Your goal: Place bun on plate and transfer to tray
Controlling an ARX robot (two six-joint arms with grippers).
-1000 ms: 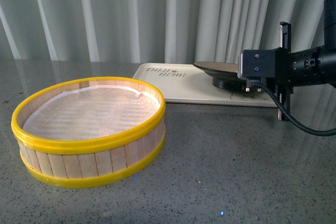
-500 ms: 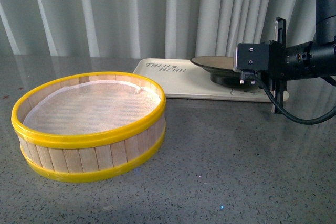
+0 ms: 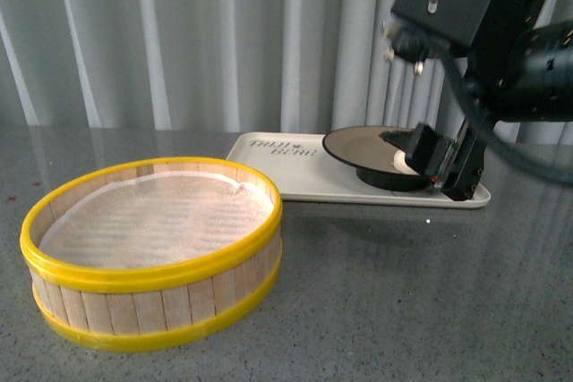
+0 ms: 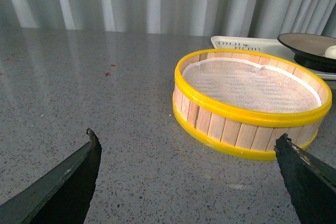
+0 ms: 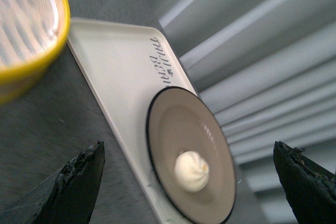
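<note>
The cream-white bun lies in the brown, black-rimmed plate. The plate stands on the right part of the cream tray with grey lettering. In the front view the tray is at the back, with the plate on it and the bun partly hidden. My right gripper is open and empty, raised just over the plate's right side, apart from it; it also shows in the right wrist view. My left gripper is open and empty, low over the bare table, short of the steamer basket.
A yellow-rimmed wooden steamer basket with a white liner stands at the front left of the grey speckled table; no bun shows in it. It also shows in the left wrist view. Grey curtains hang behind the table.
My right gripper has risen and tilted down over the plate's right side. The plate now rests on the tray, and part of the bun shows in it.
</note>
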